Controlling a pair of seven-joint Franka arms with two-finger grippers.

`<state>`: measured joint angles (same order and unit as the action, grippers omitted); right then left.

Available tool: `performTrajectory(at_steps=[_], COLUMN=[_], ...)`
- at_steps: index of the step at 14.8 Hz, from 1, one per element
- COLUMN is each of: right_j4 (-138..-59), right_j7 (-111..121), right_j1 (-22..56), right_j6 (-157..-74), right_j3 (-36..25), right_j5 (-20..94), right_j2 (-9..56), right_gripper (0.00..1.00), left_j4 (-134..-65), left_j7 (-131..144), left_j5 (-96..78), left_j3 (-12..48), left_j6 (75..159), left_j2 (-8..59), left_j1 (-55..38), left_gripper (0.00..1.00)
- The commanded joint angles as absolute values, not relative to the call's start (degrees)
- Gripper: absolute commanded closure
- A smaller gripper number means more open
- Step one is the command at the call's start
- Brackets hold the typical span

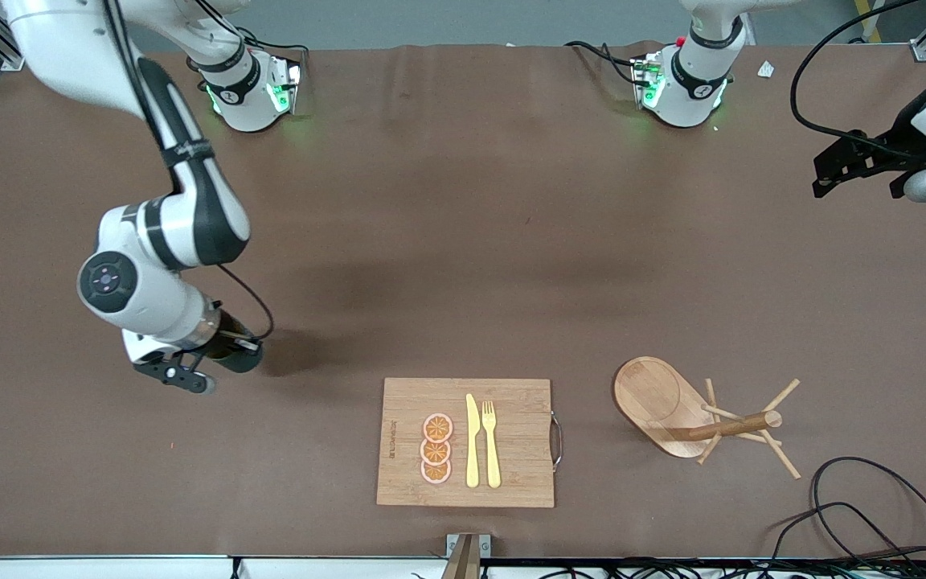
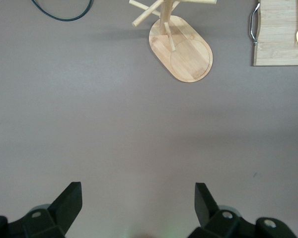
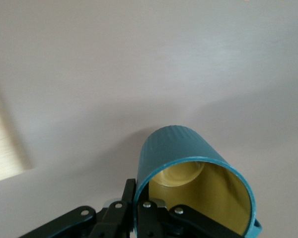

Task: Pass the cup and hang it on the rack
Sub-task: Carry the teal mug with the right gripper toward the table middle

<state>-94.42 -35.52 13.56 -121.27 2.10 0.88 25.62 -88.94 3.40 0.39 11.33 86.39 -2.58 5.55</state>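
Observation:
The teal-green cup (image 1: 238, 351) with a yellow inside is in my right gripper (image 1: 218, 359), low over the table at the right arm's end. In the right wrist view the gripper (image 3: 139, 201) is shut on the cup's (image 3: 184, 153) rim, one finger inside and one outside the wall. The wooden rack (image 1: 660, 400) stands toward the left arm's end, near the front camera, its pegs bare. It also shows in the left wrist view (image 2: 188, 54). My left gripper (image 1: 853, 165) is open and empty (image 2: 139, 201), high over the table at the left arm's end, well away from the rack.
A wooden cutting board (image 1: 511, 482) with orange slices, a yellow knife and a fork lies between the cup and the rack, near the front edge. Its corner shows in the left wrist view (image 2: 278, 44). Black cables (image 1: 873, 515) lie at the front corner next to the rack.

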Motion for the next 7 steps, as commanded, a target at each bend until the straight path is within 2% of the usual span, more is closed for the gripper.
performTrajectory(at_steps=[1, 5, 7], right_j4=[-86.95, -68.52, -60.06], right_j7=[-45.32, -63.67, -71.59], right_j1=[21.42, 33.63, 36.9], right_j6=[-117.95, -118.47, -119.44], right_j3=[1.76, 1.76, 2.72], right_j5=[1.14, 0.88, 1.4], right_j2=[28.11, 40.22, 47.08], right_gripper=[1.0, 1.0, 1.0], left_j4=[-87.98, -88.07, -88.07], left_j7=[2.64, 2.64, 2.64], left_j5=[1.23, 1.23, 1.14], left_j3=[11.6, 11.6, 11.69], left_j6=[85.69, 85.87, 86.04], left_j2=[-2.55, -2.46, -2.37], left_j1=[5.89, 5.8, 5.71], left_gripper=[0.0, 0.0, 0.0])
